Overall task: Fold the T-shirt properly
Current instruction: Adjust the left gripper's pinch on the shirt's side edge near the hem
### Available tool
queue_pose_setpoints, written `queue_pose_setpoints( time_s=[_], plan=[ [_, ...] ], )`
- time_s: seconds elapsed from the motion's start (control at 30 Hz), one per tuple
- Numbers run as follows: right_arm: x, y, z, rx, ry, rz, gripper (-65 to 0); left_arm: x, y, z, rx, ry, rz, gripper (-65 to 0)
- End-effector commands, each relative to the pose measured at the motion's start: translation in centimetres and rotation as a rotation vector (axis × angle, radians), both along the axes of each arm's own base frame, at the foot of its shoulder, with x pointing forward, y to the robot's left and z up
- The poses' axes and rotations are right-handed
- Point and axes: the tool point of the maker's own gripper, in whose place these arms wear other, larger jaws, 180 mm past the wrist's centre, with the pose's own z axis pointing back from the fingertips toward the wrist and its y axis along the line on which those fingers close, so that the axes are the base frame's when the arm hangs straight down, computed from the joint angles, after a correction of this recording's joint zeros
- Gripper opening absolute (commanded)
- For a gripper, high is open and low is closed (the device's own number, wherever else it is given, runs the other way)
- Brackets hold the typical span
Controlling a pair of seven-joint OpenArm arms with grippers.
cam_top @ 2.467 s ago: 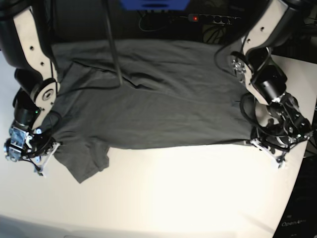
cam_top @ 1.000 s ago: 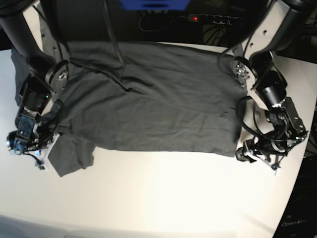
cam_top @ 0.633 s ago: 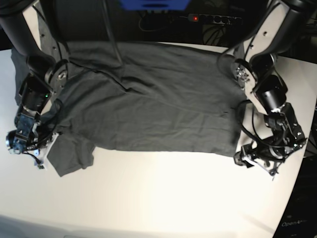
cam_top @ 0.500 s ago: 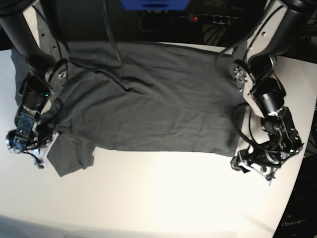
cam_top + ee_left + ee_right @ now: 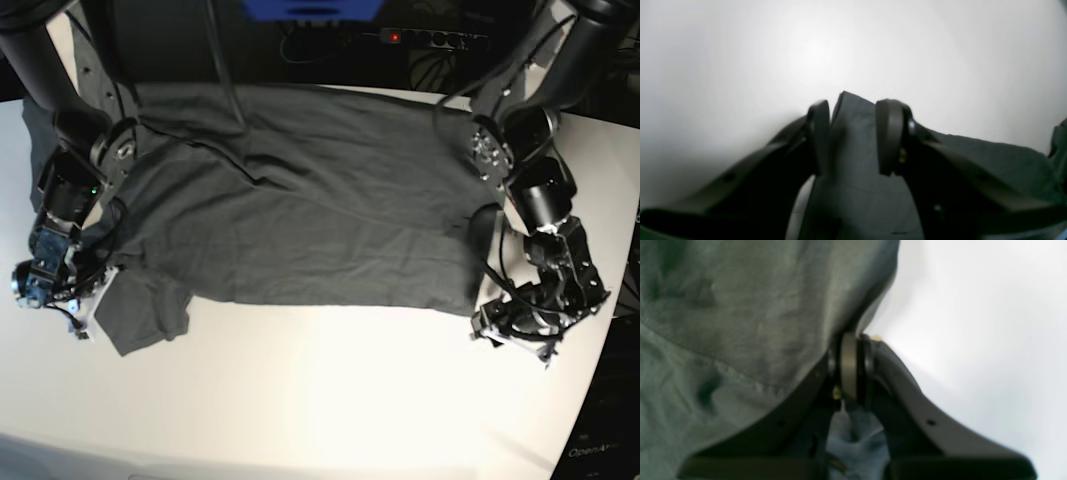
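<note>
Currently the T-shirt [image 5: 300,210] lies spread across the far half of the white table [image 5: 330,400], its near hem running side to side, one sleeve [image 5: 145,315] jutting nearward at the base view's left. Right gripper [image 5: 850,370]: jaws pressed together, pinching cloth at that sleeve-side edge. Left gripper [image 5: 853,136]: jaws spread, a corner of cloth lying between them, not clamped. Judged step: securing both near corners before a fold. Next move calls for the left jaws to close on the hem corner, then both arms lifting together. Open table nearward of the hem gives working room; the shirt's far edge sits at the table's back edge.
</note>
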Motion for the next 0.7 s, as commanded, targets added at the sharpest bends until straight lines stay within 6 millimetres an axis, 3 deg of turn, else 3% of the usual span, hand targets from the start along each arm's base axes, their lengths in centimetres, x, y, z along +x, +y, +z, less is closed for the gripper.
queue_pose_setpoints(
  time_s=[0.0, 0.1, 0.27, 0.5, 0.67],
  plan=[
    [1.1, -0.8, 1.5, -0.019, -0.037, -0.007, -64.0, 1.8, -0.9, 1.9, 0.009, -0.056, -0.036, -42.5],
    [1.2, -0.8, 1.5, -0.017, -0.037, -0.006, -64.0, 1.9, -2.4, 0.8, 0.023, -0.021, -0.071, -42.5],
    [1.1, -0.7, 1.4, -0.016, -0.035, -0.005, -64.0, 1.5, -3.1, -1.1, 0.017, 0.018, -0.062, -42.5],
    [1.1, -0.8, 1.5, -0.019, -0.035, -0.007, -64.1, 1.2, -0.2, -0.5, 0.049, 0.038, -0.040, -42.5],
    [1.1, -0.7, 1.4, -0.015, -0.035, -0.007, -64.1, 1.1, 0.3, -0.3, 0.059, 0.056, -0.045, -42.5]
  ],
)
